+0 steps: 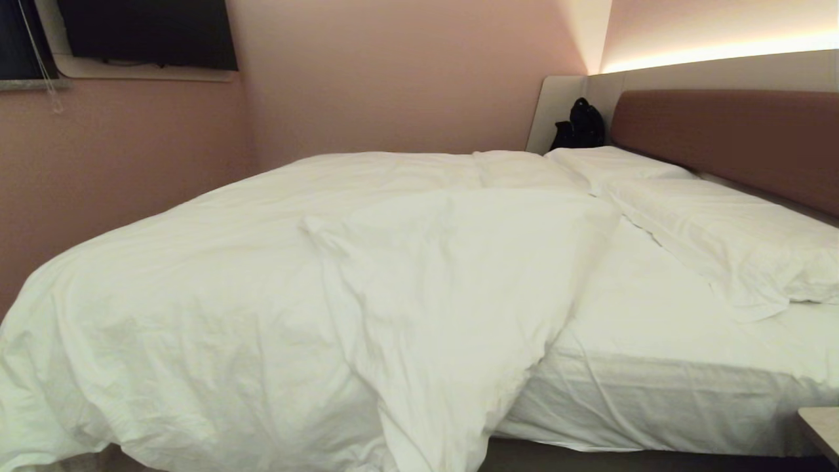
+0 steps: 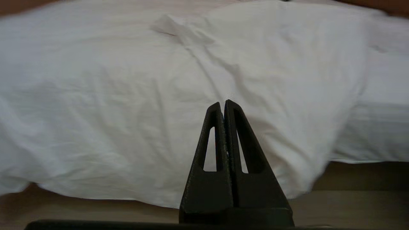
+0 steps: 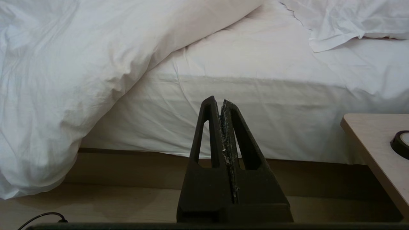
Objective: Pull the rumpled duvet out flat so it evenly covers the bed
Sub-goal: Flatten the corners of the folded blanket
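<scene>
The white puffy duvet (image 1: pixel 262 282) lies rumpled over the left and middle of the bed (image 1: pixel 655 367). One corner is folded back, and its near edge hangs over the bed's side toward the floor. To the right of the fold the mattress sheet lies bare. My left gripper (image 2: pixel 222 103) is shut and empty, held low in front of the hanging duvet (image 2: pixel 127 95), not touching it. My right gripper (image 3: pixel 219 99) is shut and empty too, low before the sheeted mattress side (image 3: pixel 271 108), with the duvet (image 3: pixel 80 70) off to one side. Neither arm shows in the head view.
Two white pillows (image 1: pixel 721 229) lie along the brown headboard (image 1: pixel 734 137), with a black bag (image 1: pixel 580 124) in the far corner. A pale bedside table (image 1: pixel 822 429) stands at the near right, a dark round object (image 3: pixel 402 143) on it. A black cable (image 3: pixel 41 217) lies on the floor.
</scene>
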You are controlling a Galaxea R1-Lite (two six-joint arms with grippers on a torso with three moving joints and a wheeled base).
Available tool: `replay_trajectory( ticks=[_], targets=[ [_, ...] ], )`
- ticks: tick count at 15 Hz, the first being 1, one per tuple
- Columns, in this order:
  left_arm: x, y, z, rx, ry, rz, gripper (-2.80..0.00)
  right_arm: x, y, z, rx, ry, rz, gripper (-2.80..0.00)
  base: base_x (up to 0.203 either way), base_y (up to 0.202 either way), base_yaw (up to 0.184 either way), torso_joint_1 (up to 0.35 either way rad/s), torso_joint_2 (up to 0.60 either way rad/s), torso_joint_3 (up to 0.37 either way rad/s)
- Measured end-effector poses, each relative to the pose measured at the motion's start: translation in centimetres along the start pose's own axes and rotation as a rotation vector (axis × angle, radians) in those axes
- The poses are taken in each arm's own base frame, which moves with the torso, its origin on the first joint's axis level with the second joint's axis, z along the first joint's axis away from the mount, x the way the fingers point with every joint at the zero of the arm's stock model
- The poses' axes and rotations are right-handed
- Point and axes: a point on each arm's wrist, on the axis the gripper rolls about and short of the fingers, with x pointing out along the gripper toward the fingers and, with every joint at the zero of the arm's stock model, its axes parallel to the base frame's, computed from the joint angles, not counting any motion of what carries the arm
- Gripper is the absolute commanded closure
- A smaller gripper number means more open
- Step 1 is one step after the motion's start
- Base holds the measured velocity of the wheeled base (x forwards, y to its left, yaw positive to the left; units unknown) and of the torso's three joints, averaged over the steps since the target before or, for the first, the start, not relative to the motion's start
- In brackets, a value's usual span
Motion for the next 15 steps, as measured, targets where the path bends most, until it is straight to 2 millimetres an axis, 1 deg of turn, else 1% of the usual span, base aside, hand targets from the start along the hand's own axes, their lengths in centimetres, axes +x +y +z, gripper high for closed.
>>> replay_trajectory(
  ticks=[1,2,3,5,7,10,12,13,15],
  targets=[
    [1.2,0.0,1.7,-0.062,0.04,-0.025,0.0,0.0,0.0,0.0,0.0,0.0,0.0,0.0,0.0,0.0,0.0,0.0,0.0,0.0],
    [3.0,0.1,3.6,-0.133,0.091,-0.044,0.0,0.0,0.0,0.0,0.0,0.0,0.0,0.0,0.0,0.0,0.0,0.0,0.0,0.0],
    [5.4,0.3,5.4,-0.208,0.144,-0.055,0.0,0.0,0.0,0.0,0.0,0.0,0.0,0.0,0.0,0.0,0.0,0.0,0.0,0.0],
    [10.9,1.0,8.2,-0.362,0.251,-0.057,0.0,0.0,0.0,0.0,0.0,0.0,0.0,0.0,0.0,0.0,0.0,0.0,0.0,0.0],
    [17.3,2.0,9.4,-0.512,0.358,-0.045,0.0,0.0,0.0,0.0,0.0,0.0,0.0,0.0,0.0,0.0,0.0,0.0,0.0,0.0],
    [26.1,2.9,9.4,-0.671,0.473,-0.031,0.0,0.0,0.0,0.0,0.0,0.0,0.0,0.0,0.0,0.0,0.0,0.0,0.0,0.0],
    [31.0,2.9,8.3,-0.73,0.543,-0.03,0.0,0.0,0.0,0.0,0.0,0.0,0.0,0.0,0.0,0.0,0.0,0.0,0.0,0.0],
    [33.2,2.6,7.6,-0.746,0.578,-0.03,0.0,0.0,0.0,0.0,0.0,0.0,0.0,0.0,0.0,0.0,0.0,0.0,0.0,0.0],
    [36.7,2.0,6.0,-0.782,0.655,-0.021,0.0,0.0,0.0,0.0,0.0,0.0,0.0,0.0,0.0,0.0,0.0,0.0,0.0,0.0]
  ],
)
